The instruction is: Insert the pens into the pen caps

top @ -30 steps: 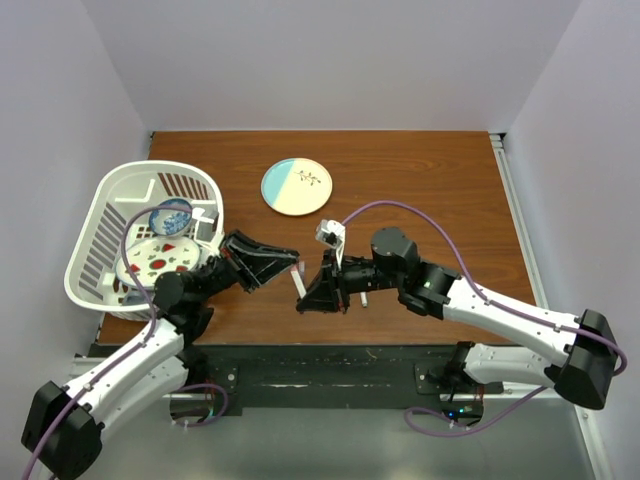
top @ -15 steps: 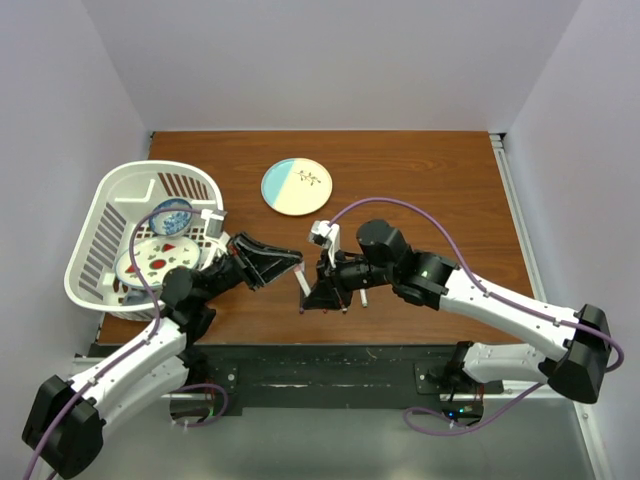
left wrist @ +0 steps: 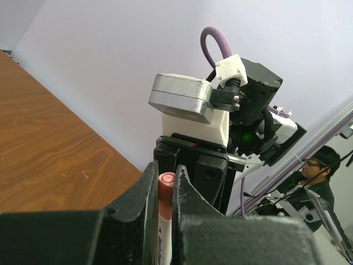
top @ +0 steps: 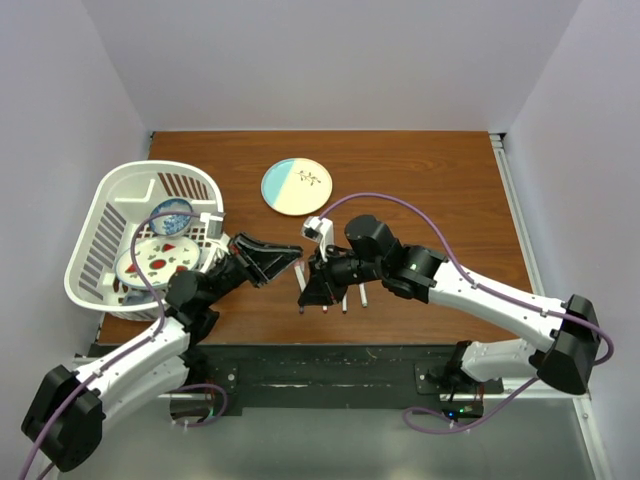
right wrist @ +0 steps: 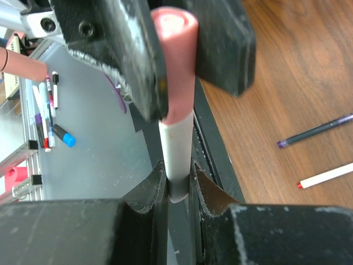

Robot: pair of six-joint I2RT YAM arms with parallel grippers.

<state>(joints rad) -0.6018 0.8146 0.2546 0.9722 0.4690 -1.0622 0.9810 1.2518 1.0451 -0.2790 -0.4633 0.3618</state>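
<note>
A white-barrelled pen (right wrist: 177, 149) with a pink pen cap (right wrist: 175, 66) on its far end hangs above the table's front edge, held by both grippers. My left gripper (left wrist: 164, 171) is shut on the pink pen cap (left wrist: 165, 190). Its black fingers (right wrist: 132, 61) flank the cap in the right wrist view. My right gripper (right wrist: 178, 171) is shut on the bare end of the white barrel. From above, the left gripper (top: 292, 262) and right gripper (top: 306, 292) meet tip to tip around the pen (top: 300, 283). Loose on the wood lie a dark purple pen (right wrist: 317, 131) and a white pen (right wrist: 325, 175) with a red tip.
A white basket (top: 100, 215) holding dishes stands at the left. A cream and blue plate (top: 296, 186) lies behind the grippers. Loose pens (top: 363, 296) rest just right of the right gripper, near the table's front edge and the black rail (top: 330, 360).
My right arm has moved only a little, keeping its gripper up against the left gripper. The left gripper has shifted only slightly. Both grips look unchanged.
</note>
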